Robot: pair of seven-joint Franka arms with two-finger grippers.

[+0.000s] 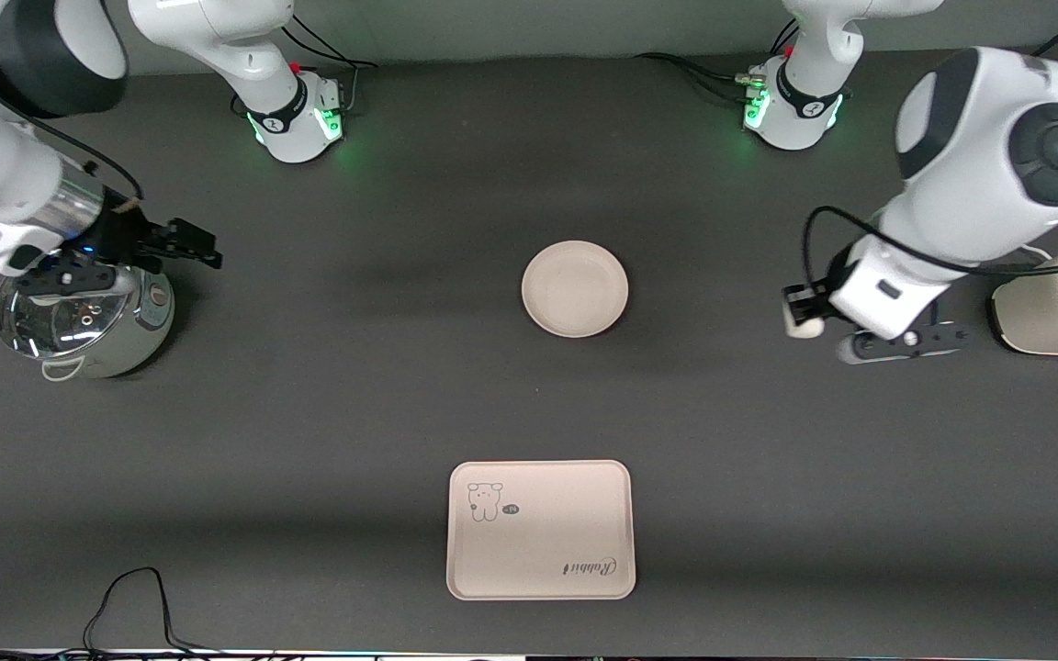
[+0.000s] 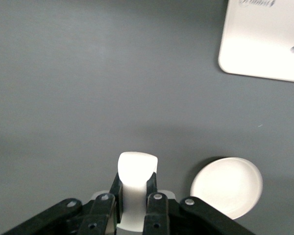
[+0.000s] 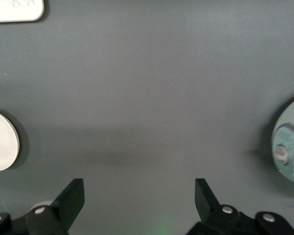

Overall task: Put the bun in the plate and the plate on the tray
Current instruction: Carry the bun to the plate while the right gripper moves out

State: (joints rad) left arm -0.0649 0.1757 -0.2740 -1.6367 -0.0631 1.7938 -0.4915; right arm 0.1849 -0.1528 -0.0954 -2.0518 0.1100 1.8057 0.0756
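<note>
My left gripper is shut on the off-white bun and holds it above the table toward the left arm's end, beside the toaster. In the left wrist view the bun stands between the gripper's dark fingers. The round cream plate lies empty at the table's middle; it also shows in the left wrist view and in the right wrist view. The cream tray with the bear drawing lies nearer the front camera than the plate. My right gripper is open and empty beside the pot; it also shows in the right wrist view.
A pale grey-green pot with a glass lid stands at the right arm's end, under the right wrist. A cream toaster stands at the left arm's end. A black cable lies at the table's near edge.
</note>
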